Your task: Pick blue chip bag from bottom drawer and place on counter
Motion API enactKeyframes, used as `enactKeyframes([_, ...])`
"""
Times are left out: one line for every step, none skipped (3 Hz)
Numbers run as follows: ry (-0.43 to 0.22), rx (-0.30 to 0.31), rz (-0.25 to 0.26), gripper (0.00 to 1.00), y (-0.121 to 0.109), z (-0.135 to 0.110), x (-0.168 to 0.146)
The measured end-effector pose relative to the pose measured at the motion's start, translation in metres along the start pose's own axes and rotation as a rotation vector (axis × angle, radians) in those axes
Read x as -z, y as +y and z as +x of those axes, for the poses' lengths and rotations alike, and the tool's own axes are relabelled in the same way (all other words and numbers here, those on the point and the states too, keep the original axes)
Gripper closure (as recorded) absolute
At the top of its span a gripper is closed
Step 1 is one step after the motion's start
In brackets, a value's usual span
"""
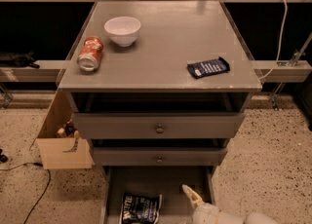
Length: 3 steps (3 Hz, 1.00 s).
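Speckled floor (273,159); bottom drawer (156,181) open, bag (140,208) front-left in drawer. Reach step: gripper (194,202) over drawer's right side, apart from bag, grip open. Next: shift left, descend onto bag.

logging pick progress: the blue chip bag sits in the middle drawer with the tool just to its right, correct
Not quite: the camera view shows the blue chip bag lying in the open bottom drawer, not the middle drawer, which is shut. The tool is indeed just to its right.
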State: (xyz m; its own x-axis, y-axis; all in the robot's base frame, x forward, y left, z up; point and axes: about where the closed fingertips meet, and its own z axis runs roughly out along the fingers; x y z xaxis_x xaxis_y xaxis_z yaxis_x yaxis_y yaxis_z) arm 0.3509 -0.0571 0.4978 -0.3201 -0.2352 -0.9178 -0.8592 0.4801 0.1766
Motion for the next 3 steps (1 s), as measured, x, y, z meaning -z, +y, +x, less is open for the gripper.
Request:
enactKeyframes([0.060,0.046,0.117,0.00,-0.023,0.025,-0.009])
enactKeyframes([0.060,0.046,0.117,0.00,-0.023,0.025,-0.009])
enactKeyframes([0.097,0.050,0.122,0.00,-0.028,0.040,-0.020])
